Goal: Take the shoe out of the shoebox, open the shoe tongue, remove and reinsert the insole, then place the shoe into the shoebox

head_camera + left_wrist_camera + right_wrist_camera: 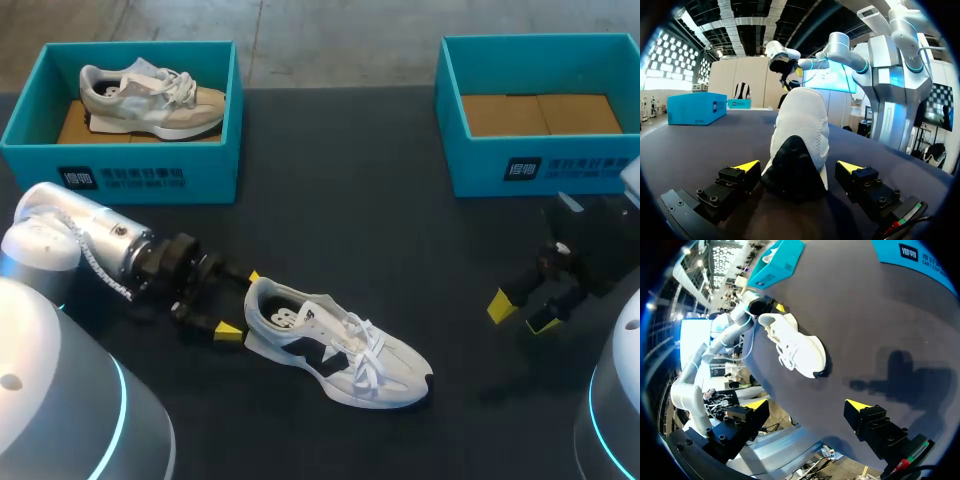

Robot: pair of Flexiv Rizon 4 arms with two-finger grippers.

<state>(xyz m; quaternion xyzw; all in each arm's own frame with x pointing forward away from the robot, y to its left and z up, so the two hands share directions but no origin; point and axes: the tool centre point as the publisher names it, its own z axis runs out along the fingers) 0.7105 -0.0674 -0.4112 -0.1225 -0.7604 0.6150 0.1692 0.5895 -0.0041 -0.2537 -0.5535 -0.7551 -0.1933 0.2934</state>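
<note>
Dark grey tabletop with a left teal cardboard shoebox at its far left corner, holding a beige trainer, and a right teal cardboard shoebox at its far right corner. The white lace-up shoe with black panels stands on its sole near the front edge, outside both boxes. The left gripper has its fingers apart on either side of this shoe's heel; the right gripper, also spread, hangs near the right edge.

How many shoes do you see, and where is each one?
2. The beige shoe lies in the left shoebox; the white shoe lies on the table, its heel between the open fingers of the left gripper. None seems hidden.
</note>
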